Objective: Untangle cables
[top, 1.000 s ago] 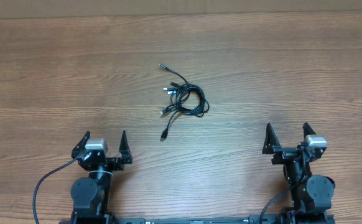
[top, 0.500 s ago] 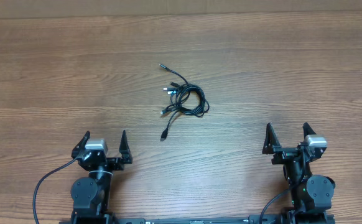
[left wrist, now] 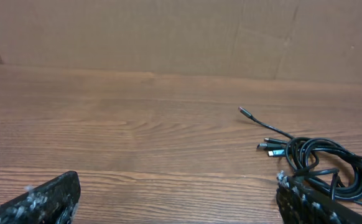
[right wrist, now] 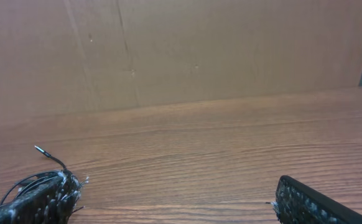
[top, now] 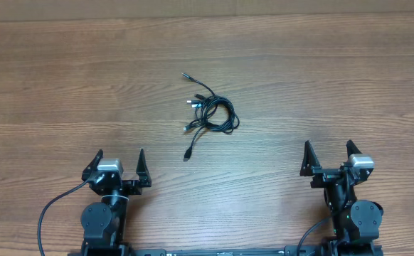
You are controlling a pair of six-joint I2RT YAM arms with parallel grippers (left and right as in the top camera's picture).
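Note:
The cables (top: 210, 114) lie in one small black tangle near the middle of the wooden table, with loose plug ends sticking out up-left and down-left. They also show in the left wrist view (left wrist: 318, 165) at the right and partly in the right wrist view (right wrist: 28, 183), behind my finger. My left gripper (top: 119, 165) is open and empty at the front left, well short of the cables. My right gripper (top: 328, 157) is open and empty at the front right.
A brown cardboard wall (left wrist: 181, 37) stands along the table's far edge. Thick black wires (top: 47, 213) run from the arm bases at the front edge.

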